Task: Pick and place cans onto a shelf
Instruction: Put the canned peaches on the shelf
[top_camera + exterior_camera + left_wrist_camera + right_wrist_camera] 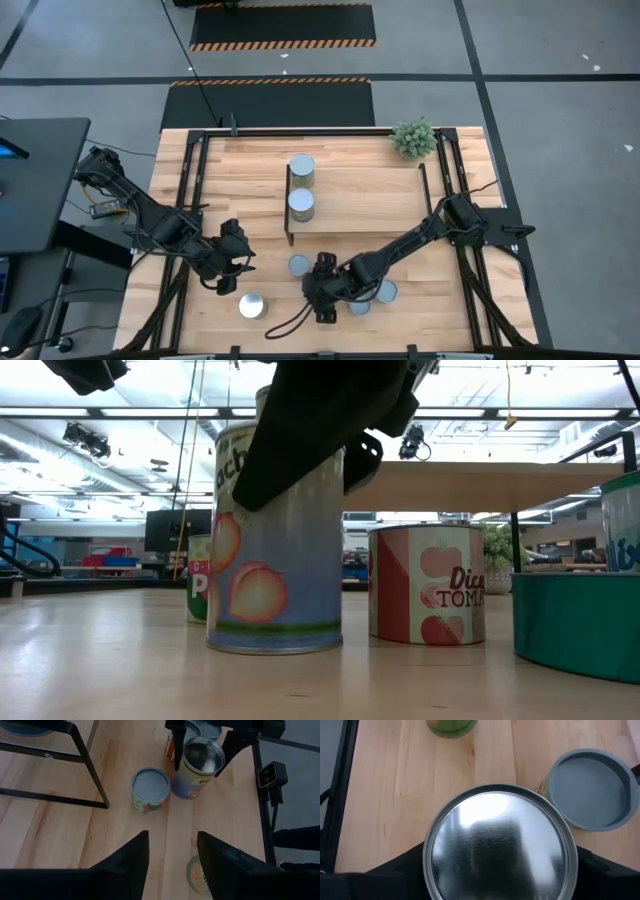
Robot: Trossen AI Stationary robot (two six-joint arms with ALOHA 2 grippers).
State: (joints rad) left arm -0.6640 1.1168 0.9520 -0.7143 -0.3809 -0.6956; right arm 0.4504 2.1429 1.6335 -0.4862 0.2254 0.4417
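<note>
The shelf (pixel 370 200) stands at the table's far middle with two cans (pixel 301 168) (pixel 301 205) on its left end. My right gripper (pixel 325 292) is shut on a peach-label can (pixel 275 550) with a shiny top (pixel 497 845), near the table's front middle. A green-label can (pixel 150 789) stands just beyond it, toward the shelf. Two more cans (pixel 385 291) (pixel 360 305) stand to its right. My left gripper (pixel 172 837) is open and empty over the table's front left, with another can (pixel 252 305) below and just in front of it. My right gripper pinches the peach-label can between its two fingers (pixel 176 747), one on each side of the can's upper wall (pixel 186 770). The fingers come from above, pointing down. The can is upright with its bottom (pixel 275 645) on the table.
A small green plant (pixel 413 138) sits at the far right corner. Black frame rails (pixel 190 180) run along both sides of the table. A dark cable (pixel 290 322) loops near the front edge. A teal can (pixel 575 620) shows close in the low view.
</note>
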